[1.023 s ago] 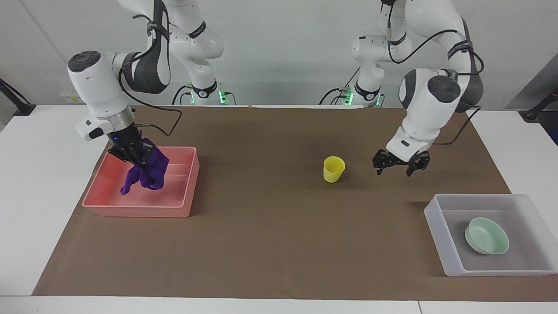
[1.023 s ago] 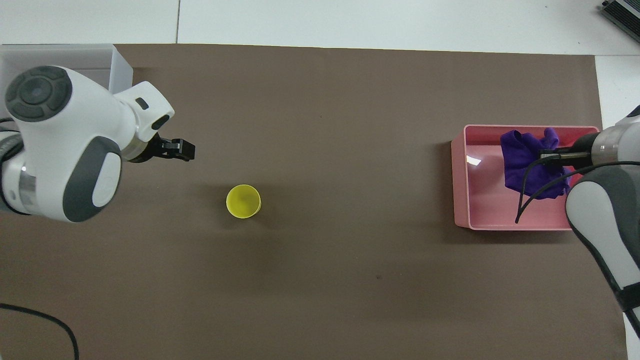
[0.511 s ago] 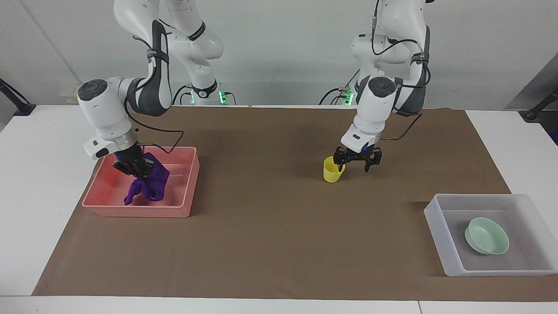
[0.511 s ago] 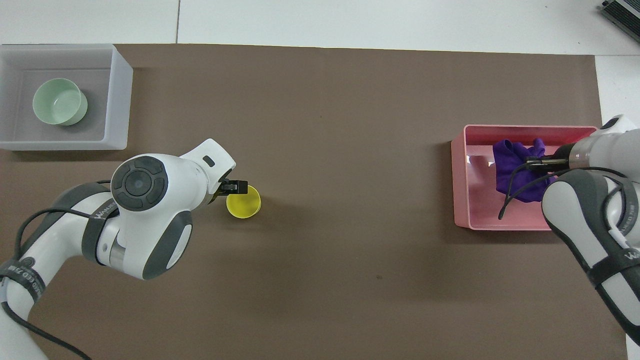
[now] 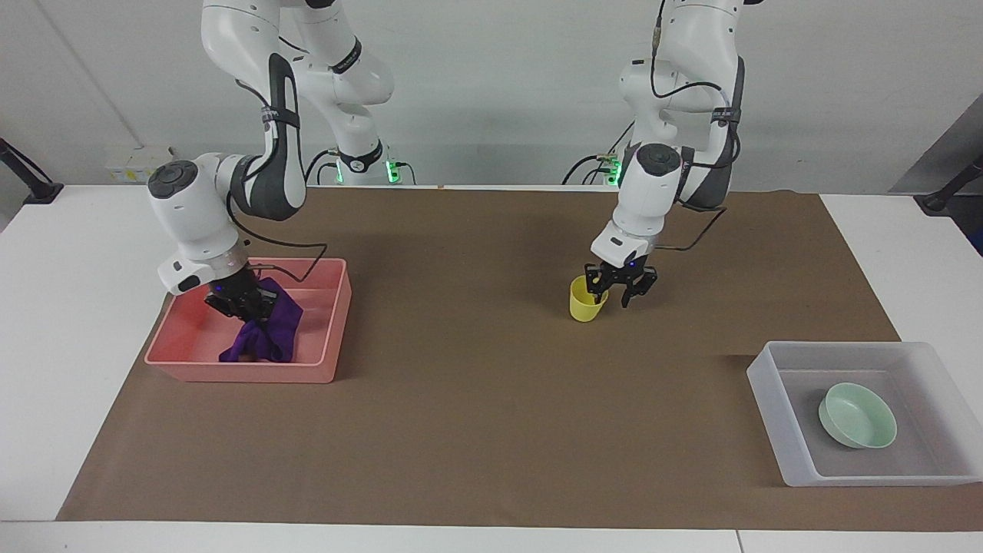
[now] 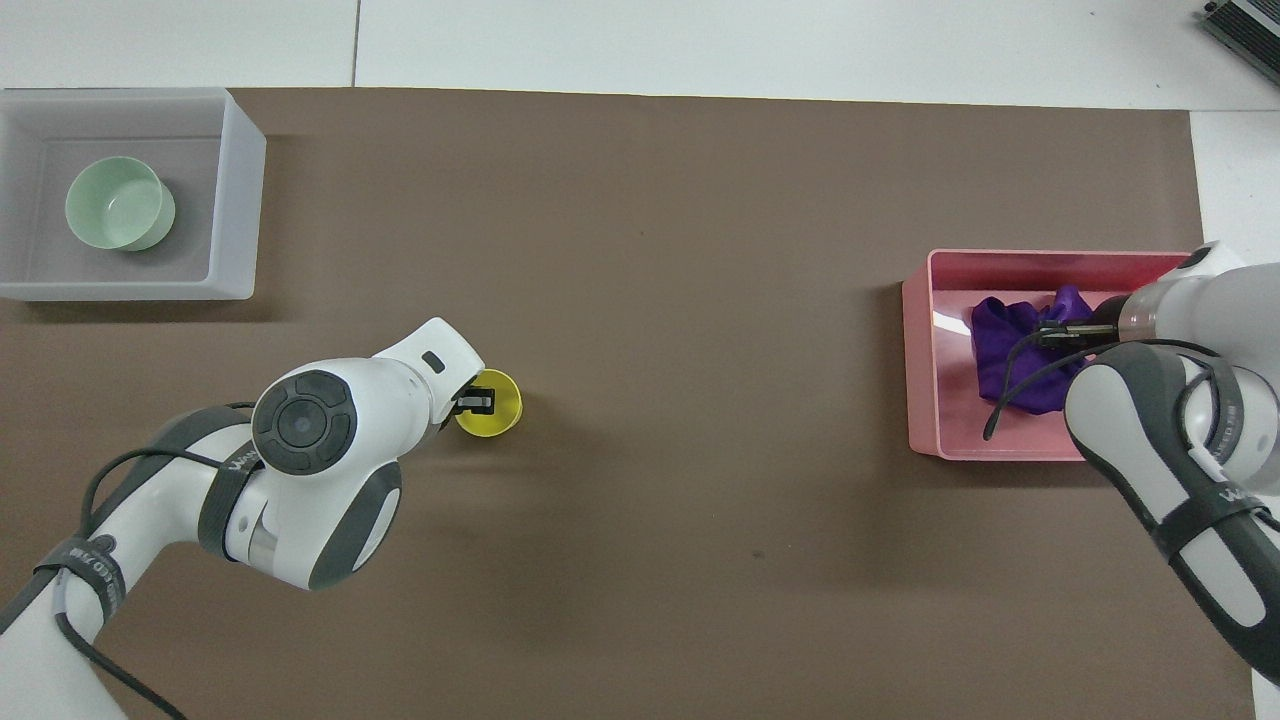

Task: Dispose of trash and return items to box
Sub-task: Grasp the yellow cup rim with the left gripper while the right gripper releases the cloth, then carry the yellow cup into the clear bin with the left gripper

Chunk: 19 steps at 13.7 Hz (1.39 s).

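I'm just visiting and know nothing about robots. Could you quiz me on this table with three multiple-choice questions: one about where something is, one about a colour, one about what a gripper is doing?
1. Where is the mint-green bowl?
A. in the whitish box
B. in the pink tray
C. on the brown mat

2. What colour is the cup by the left gripper?
A. pink
B. yellow
C. purple

3. What is the right gripper letting go of?
A. nothing
B. the bowl
C. the purple cloth

Answers:
A, the bowl sits on the box floor.
B, the cup is plainly yellow.
C, its fingers are opening to let go of the cloth in the pink tray.
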{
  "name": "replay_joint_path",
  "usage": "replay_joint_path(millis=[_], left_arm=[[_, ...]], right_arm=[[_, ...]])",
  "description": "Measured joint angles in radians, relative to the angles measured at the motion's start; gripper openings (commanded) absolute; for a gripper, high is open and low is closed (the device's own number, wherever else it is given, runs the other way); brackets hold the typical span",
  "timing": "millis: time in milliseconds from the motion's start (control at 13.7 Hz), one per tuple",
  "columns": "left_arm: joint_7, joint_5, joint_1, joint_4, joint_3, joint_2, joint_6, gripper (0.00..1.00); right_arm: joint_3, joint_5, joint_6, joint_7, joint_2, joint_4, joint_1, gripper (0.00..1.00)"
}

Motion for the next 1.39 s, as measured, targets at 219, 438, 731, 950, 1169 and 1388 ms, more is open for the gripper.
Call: replay_joint_path(millis=[219,438,731,950,1169,1388], left_arm=[[0.000,0.000,0.000,0.011,0.003,-0.002,0.004,0.00],[0.000,0.000,0.001,0.054,0.009,-0.003,-0.019,0.00],[0.071,0.000,0.075,0.196,0.027,-0.008,-0.127,0.00],[0.179,0.000,0.199,0.274,0.032,-0.001,-0.147,0.00],[0.309,-0.021,0.321,0.354,0.035,0.037,-0.149,0.00],[0.448,-0.036,0.439,0.441,0.036,0.109,-0.149,0.00]], right_arm=[[0.005,0.000,-0.004,0.005,-0.009,0.008,0.007,1.00],[0.010,0.000,-0.101,0.084,-0.050,0.048,0.038,1.00],[0.013,0.000,-0.200,0.257,-0.100,0.078,0.136,1.00],[0.013,0.000,-0.239,0.299,-0.131,0.092,0.166,1.00],[0.006,0.000,-0.430,0.299,-0.186,0.187,0.157,1.00],[0.004,0.000,-0.641,0.299,-0.222,0.327,0.155,1.00]])
